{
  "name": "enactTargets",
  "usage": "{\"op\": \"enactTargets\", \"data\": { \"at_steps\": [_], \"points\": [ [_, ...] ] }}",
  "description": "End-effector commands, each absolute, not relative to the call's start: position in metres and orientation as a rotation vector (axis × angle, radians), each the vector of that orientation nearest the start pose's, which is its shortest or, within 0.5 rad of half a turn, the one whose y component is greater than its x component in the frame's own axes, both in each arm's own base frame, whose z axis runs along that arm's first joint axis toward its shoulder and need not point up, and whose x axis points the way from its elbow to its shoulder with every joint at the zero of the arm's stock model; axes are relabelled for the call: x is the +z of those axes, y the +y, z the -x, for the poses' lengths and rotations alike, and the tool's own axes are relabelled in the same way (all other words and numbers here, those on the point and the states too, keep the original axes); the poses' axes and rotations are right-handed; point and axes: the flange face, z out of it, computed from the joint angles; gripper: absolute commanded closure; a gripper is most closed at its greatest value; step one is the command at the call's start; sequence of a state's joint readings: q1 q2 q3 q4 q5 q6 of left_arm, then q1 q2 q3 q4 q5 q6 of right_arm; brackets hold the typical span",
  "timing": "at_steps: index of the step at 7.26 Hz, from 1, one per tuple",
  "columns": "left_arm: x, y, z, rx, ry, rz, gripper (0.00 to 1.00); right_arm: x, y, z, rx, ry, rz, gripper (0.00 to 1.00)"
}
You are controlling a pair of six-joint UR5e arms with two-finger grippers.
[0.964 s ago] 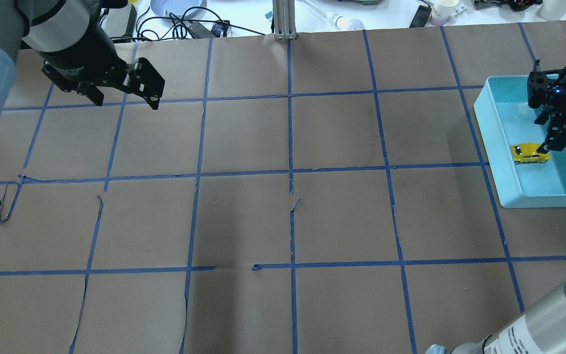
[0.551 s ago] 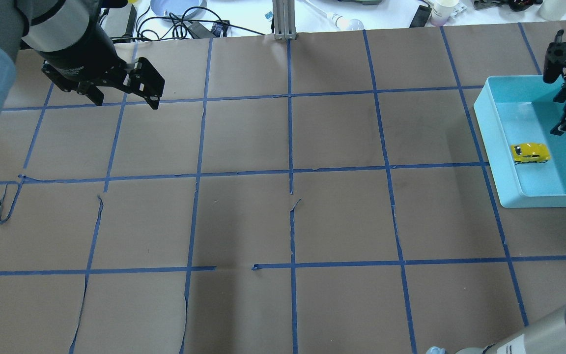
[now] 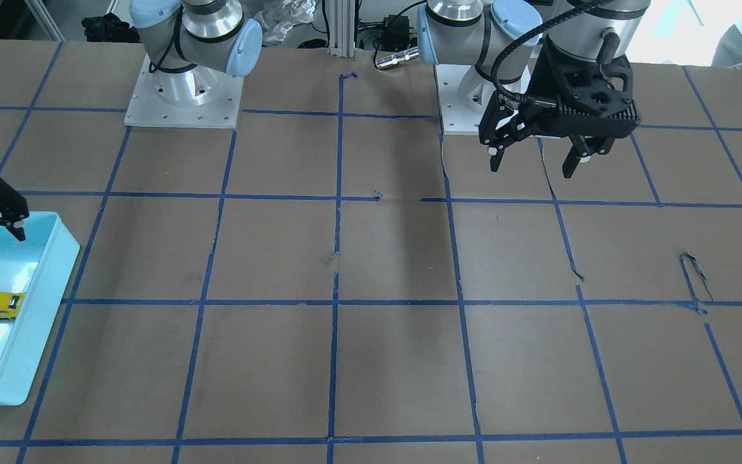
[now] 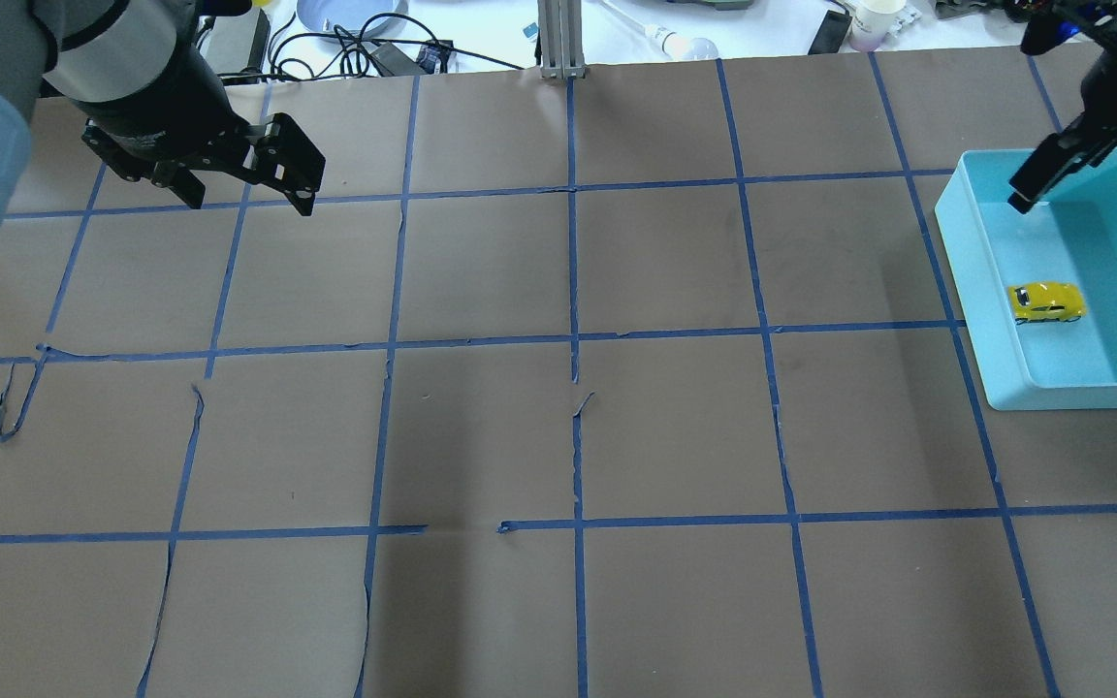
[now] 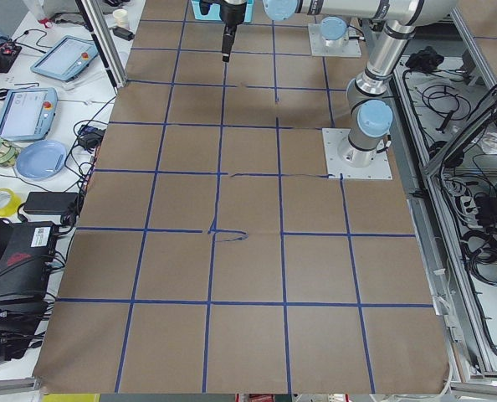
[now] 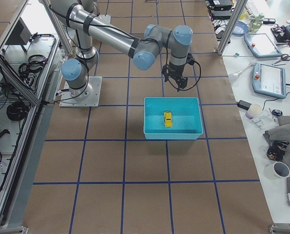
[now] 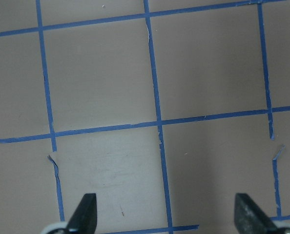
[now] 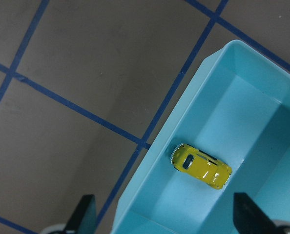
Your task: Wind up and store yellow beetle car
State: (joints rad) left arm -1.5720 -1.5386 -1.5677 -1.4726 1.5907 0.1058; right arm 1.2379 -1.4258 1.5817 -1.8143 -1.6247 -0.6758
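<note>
One yellow beetle car released; R tool lifted.

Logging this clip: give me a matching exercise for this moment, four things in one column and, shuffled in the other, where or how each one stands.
Things:
1. yellow beetle car
2. left gripper
3. right gripper
4. light-blue bin

States:
A. open and empty, over the bare table, far from the bin
B. stands at the table's end on the robot's right
C. lies on the bin's floor, touched by nothing
D. open and empty, raised near the bin

Pairs: 1-C, 2-A, 3-D, 4-B.
</note>
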Motion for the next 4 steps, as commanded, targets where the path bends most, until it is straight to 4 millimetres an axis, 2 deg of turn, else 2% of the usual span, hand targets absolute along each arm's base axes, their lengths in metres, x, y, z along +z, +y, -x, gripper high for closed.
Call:
{"op": "enactTargets", "data": {
  "at_steps": [1, 2, 4],
  "points": [
    [0.515, -0.490, 0.132, -0.203, 3.104, -0.165, 0.00, 0.457, -0.548, 0.004, -0.117, 3.196, -0.185, 0.00],
    [0.516, -0.490, 0.131, -0.206, 3.102, -0.162, 0.00, 0.463, -0.542, -0.018, -0.111, 3.181, -0.298, 0.00],
    [0.515, -0.490, 0.132, -0.196, 3.102, -0.164, 0.00, 0.480, -0.518, -0.058, -0.090, 3.144, -0.526, 0.00]
  ]
}}
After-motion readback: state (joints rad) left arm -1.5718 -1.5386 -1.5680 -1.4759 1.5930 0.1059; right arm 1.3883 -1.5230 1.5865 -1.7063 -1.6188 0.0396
